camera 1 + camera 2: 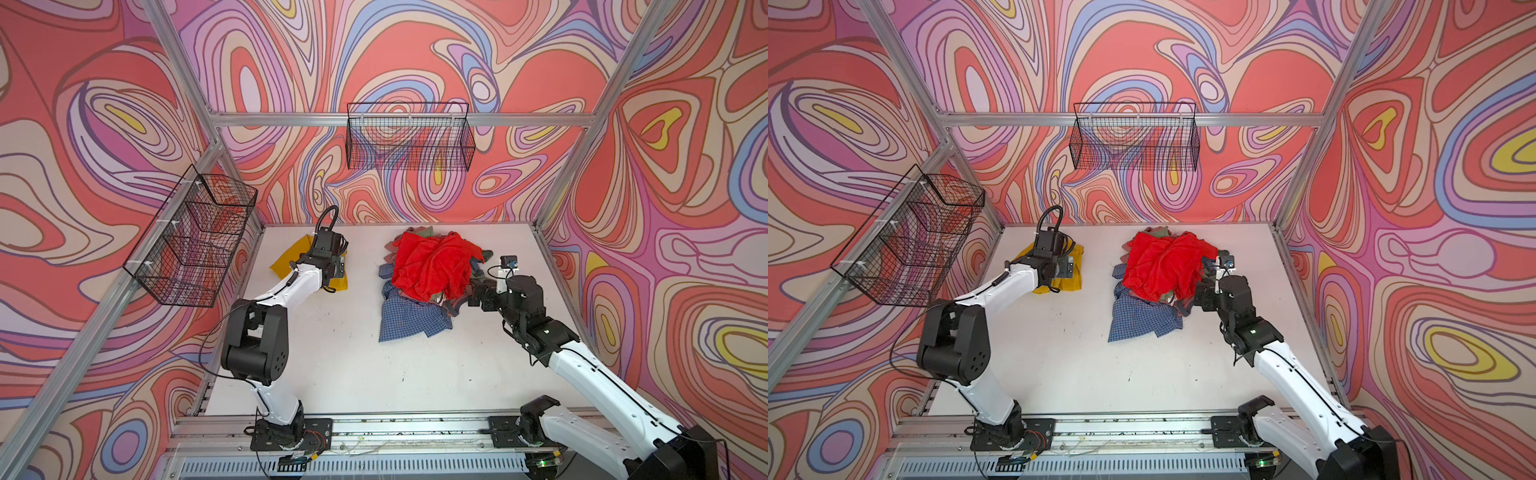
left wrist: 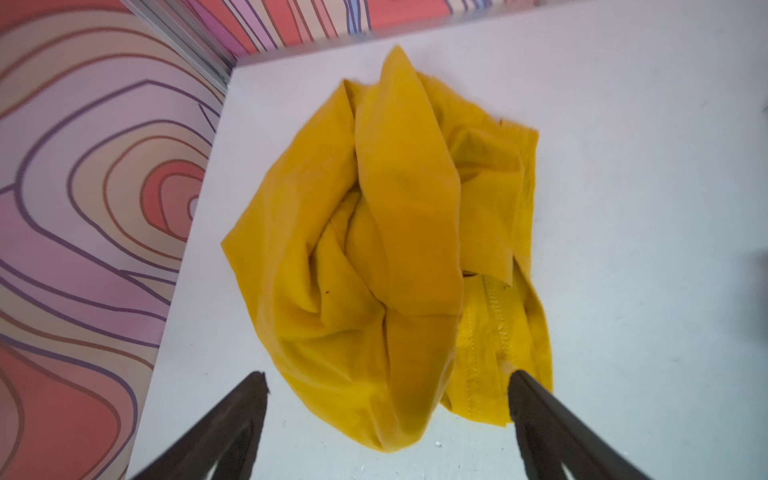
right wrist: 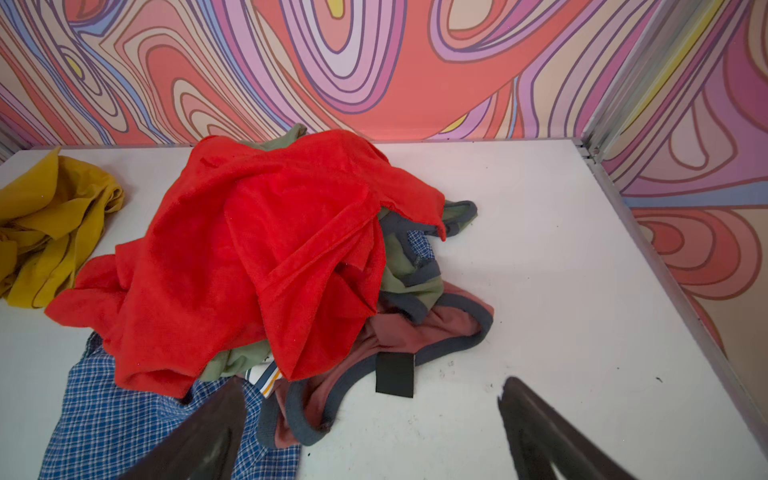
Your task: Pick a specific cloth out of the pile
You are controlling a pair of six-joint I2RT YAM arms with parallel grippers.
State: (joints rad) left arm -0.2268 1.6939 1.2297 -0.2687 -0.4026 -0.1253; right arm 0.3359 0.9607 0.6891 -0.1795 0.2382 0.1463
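One cloth, one pile

Middle: bare table is bounded by the cloth and the pile.
Left side: overhung by a wire basket.

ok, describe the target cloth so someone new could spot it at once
Start at the white table, far-left corner, near the side-wall basket. A crumpled cloth lies there alone, just under the open left end effector, apart from the pile. It is the only plain mustard-yellow piece; the pile holds red, blue-checked and grey-green ones.
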